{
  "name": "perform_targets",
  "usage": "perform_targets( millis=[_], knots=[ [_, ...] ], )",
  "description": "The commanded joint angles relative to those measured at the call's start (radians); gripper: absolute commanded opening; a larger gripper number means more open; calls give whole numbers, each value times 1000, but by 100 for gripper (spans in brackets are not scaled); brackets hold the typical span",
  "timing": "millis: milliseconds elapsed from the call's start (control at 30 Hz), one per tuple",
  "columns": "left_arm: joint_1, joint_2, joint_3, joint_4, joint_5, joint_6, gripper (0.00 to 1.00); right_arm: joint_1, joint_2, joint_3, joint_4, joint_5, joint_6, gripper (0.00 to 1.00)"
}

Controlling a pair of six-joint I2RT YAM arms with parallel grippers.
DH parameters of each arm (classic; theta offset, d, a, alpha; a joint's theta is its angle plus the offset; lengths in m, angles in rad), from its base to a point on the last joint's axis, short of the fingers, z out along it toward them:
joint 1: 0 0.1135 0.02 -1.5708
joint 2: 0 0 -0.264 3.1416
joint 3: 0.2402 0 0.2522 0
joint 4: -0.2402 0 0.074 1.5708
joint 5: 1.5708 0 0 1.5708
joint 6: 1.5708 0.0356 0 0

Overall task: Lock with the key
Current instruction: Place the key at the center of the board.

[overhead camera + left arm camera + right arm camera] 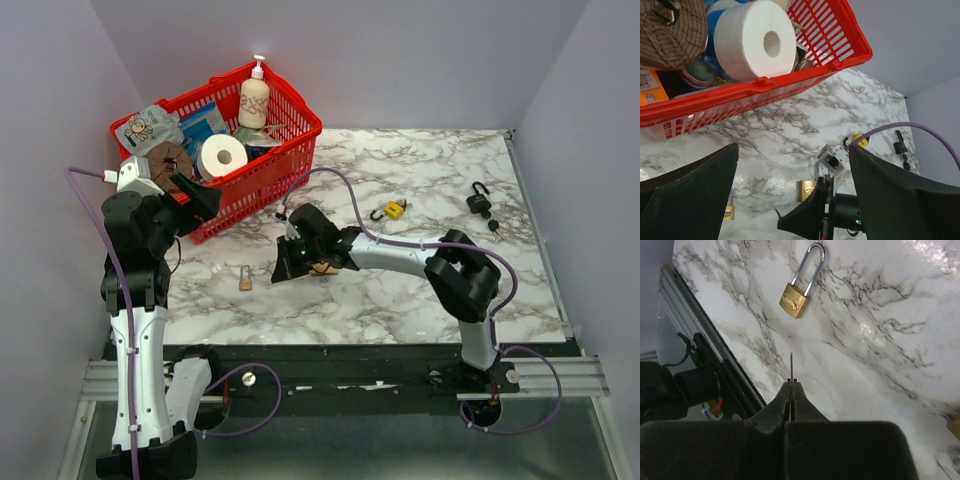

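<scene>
My right gripper (287, 264) is shut on a small key; in the right wrist view its thin blade (791, 366) sticks out past the closed fingertips (791, 383). It hovers above the marble table and points toward a brass padlock with a long shackle (794, 299) (245, 278), a short gap away. A second brass padlock (323, 268) (807, 191) lies just beside and partly under the right gripper. My left gripper (197, 203) (792, 152) is open and empty, raised in front of the red basket.
The red basket (262, 180) (840, 62) at the back left holds a toilet roll (222, 155), a lotion bottle and packets. A yellow padlock (394, 210) and a black padlock (479, 202) with its key (493, 225) lie at the right.
</scene>
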Motion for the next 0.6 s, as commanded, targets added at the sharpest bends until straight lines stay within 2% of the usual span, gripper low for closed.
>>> perform_targets(
  millis=[0,333,567],
  knots=[
    [33,-33,-34,-19,38,-43,99,10,94,84,44,18,102,1],
    [50,-39,-91,0,26,-57,99,12,234,185,19,-28,163,1],
    [50,-36,-133,17,12,-69,99,13,282,199,8,-42,205,1]
  ],
)
